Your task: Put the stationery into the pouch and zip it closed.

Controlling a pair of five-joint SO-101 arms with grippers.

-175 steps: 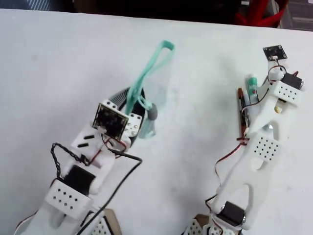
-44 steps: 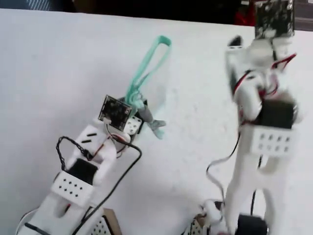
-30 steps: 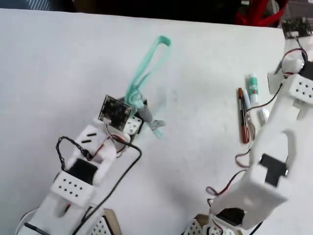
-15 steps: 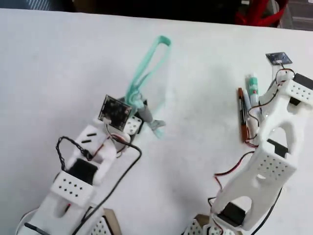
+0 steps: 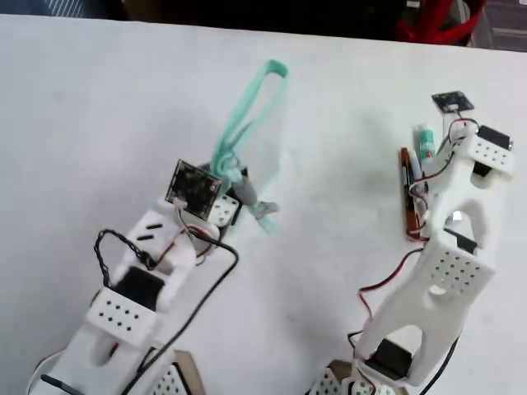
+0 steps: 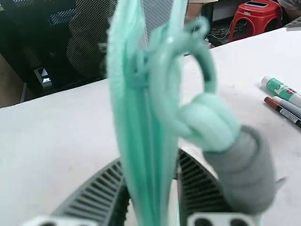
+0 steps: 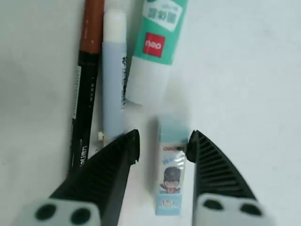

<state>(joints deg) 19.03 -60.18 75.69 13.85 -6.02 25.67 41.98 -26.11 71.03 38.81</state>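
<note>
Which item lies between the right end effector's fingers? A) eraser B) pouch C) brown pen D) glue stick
A: in the right wrist view the eraser lies flat on the table between the spread fingers of the right end effector, not yet clamped.

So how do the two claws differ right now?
The left gripper is shut on the pouch, holding it on edge; the right gripper is open, gripping nothing. The left gripper's fingers pinch the pouch's teal edge; the right gripper's stand either side of the eraser, which lies flat on the table. Both have black ribbed fingers.
</note>
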